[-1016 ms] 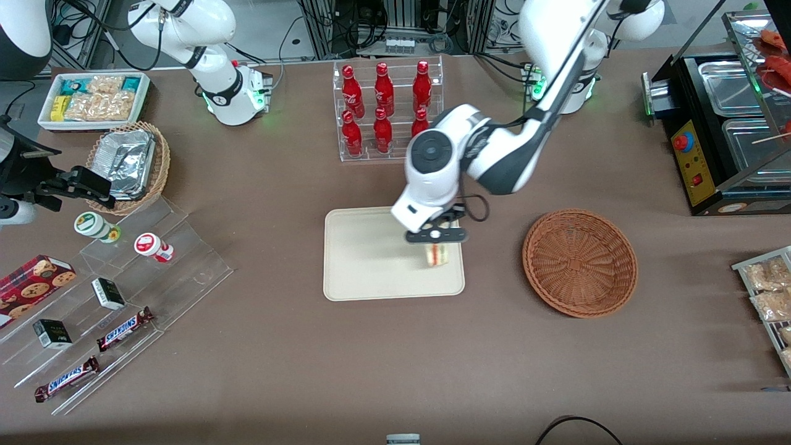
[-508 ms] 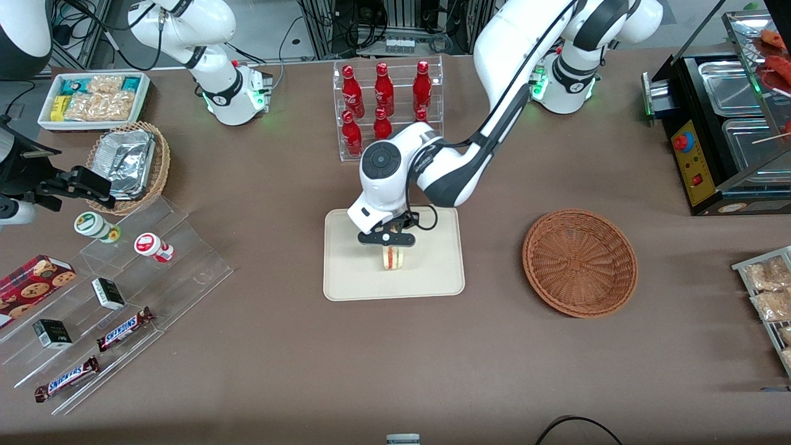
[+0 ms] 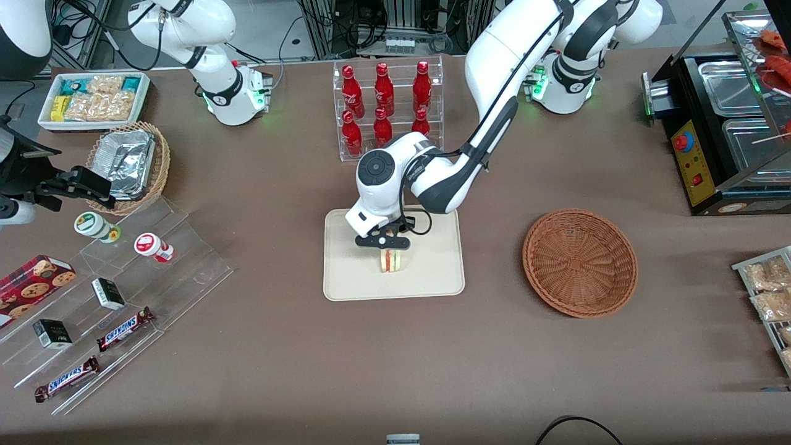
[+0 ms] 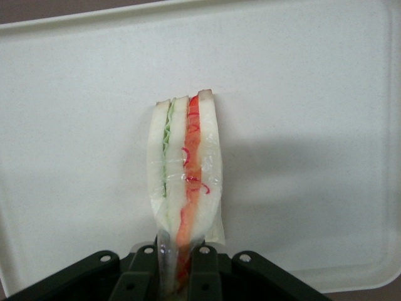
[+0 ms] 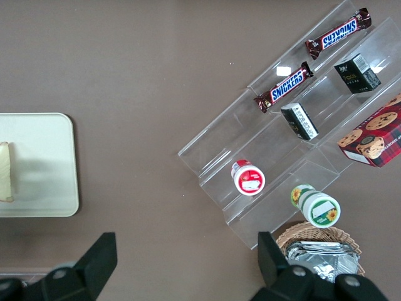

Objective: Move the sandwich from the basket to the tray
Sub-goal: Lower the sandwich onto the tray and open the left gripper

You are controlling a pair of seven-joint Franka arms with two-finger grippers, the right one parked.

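The clear-wrapped sandwich [image 3: 390, 261] [image 4: 185, 166], white bread with red, orange and green layers, stands on edge over the middle of the cream tray [image 3: 346, 281] [image 4: 301, 94]. My left gripper [image 3: 385, 243] [image 4: 178, 269] is shut on the sandwich's upper end, directly above the tray. I cannot tell whether the sandwich's lower end touches the tray. In the right wrist view the sandwich [image 5: 5, 172] shows over the tray [image 5: 44, 163]. The reddish-brown wicker basket [image 3: 579, 262] lies empty on the table, toward the working arm's end of the table from the tray.
A clear rack of red bottles [image 3: 384, 108] stands farther from the front camera than the tray. Toward the parked arm's end are clear display steps [image 3: 133, 278] with snacks, a tan basket of foil containers [image 3: 128, 164] and a white snack bin [image 3: 93, 99]. A black warmer [image 3: 717, 130] stands at the working arm's end.
My gripper has carried the sandwich from the tray's edge nearest the basket to over the tray's middle, and it now hangs lower over the tray.
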